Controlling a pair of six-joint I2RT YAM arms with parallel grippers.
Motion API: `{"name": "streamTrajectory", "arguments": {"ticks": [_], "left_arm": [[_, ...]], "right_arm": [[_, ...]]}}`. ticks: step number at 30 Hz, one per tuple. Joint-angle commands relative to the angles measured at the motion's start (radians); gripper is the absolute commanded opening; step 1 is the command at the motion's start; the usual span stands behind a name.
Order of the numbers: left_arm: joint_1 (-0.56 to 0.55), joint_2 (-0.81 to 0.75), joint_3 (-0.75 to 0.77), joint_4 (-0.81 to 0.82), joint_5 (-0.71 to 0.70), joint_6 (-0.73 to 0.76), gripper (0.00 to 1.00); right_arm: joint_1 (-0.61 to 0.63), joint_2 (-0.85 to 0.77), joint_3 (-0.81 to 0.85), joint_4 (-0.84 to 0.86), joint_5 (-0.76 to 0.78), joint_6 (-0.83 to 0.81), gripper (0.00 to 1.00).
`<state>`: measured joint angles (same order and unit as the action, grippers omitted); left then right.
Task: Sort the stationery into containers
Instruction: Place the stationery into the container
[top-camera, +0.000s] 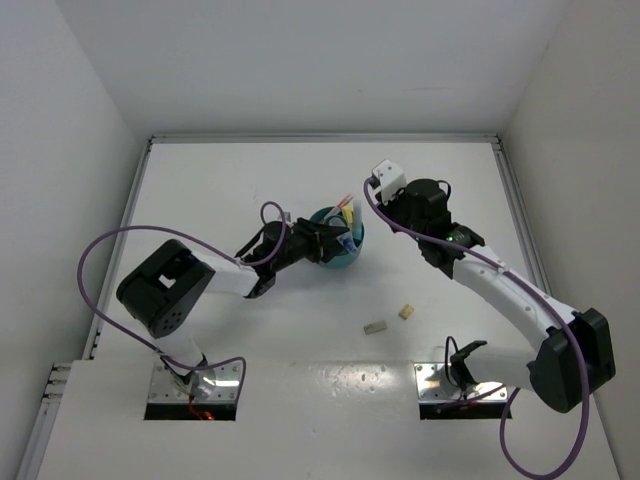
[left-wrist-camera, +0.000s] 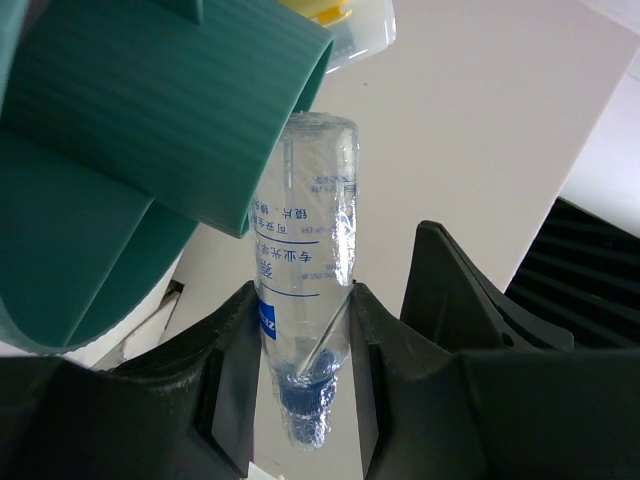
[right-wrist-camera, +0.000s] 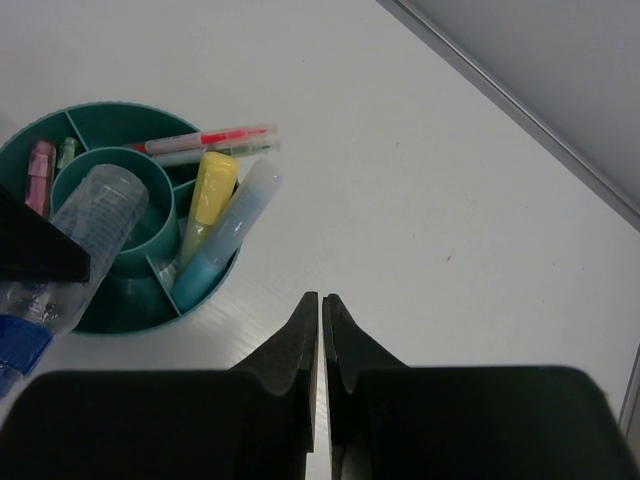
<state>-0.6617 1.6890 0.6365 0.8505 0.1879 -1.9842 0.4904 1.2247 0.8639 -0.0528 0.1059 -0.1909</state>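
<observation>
The round teal organiser (top-camera: 341, 264) (right-wrist-camera: 120, 324) (left-wrist-camera: 120, 130) stands mid-table. Its ring compartments hold a yellow marker (right-wrist-camera: 208, 192), a pale blue marker (right-wrist-camera: 226, 243), a pink marker (right-wrist-camera: 40, 176), and a pink pen (right-wrist-camera: 205, 139) with a green pen (right-wrist-camera: 218, 152). My left gripper (top-camera: 333, 243) (left-wrist-camera: 305, 300) is shut on a clear bottle with a blue cap (left-wrist-camera: 304, 240) (right-wrist-camera: 98, 218). The bottle's clear end leans at the centre cup. A tan block (top-camera: 406, 312) and a grey block (top-camera: 375, 326) lie on the table. My right gripper (right-wrist-camera: 321, 298) is shut and empty, hovering right of the organiser.
White walls close in the table on the left, far and right sides. A raised metal strip (right-wrist-camera: 520, 110) runs along the far edge. The two arm bases (top-camera: 195, 385) (top-camera: 455, 385) are bolted at the near edge.
</observation>
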Motion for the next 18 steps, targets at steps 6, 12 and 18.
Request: {"name": "streamTrajectory", "arguments": {"ticks": [6,12,18], "left_arm": [[0.013,0.018,0.038,0.07,0.022,-0.323,0.3],[0.022,0.028,0.048,0.07,0.031,-0.314,0.39],[0.031,0.028,0.048,0.07,0.031,-0.294,0.52]], "right_arm": [[-0.001,-0.014,0.0,0.045,0.012,-0.007,0.03],[-0.001,-0.014,0.0,0.045,0.012,-0.007,0.02],[-0.001,-0.014,0.0,0.045,0.012,-0.007,0.02]]}}
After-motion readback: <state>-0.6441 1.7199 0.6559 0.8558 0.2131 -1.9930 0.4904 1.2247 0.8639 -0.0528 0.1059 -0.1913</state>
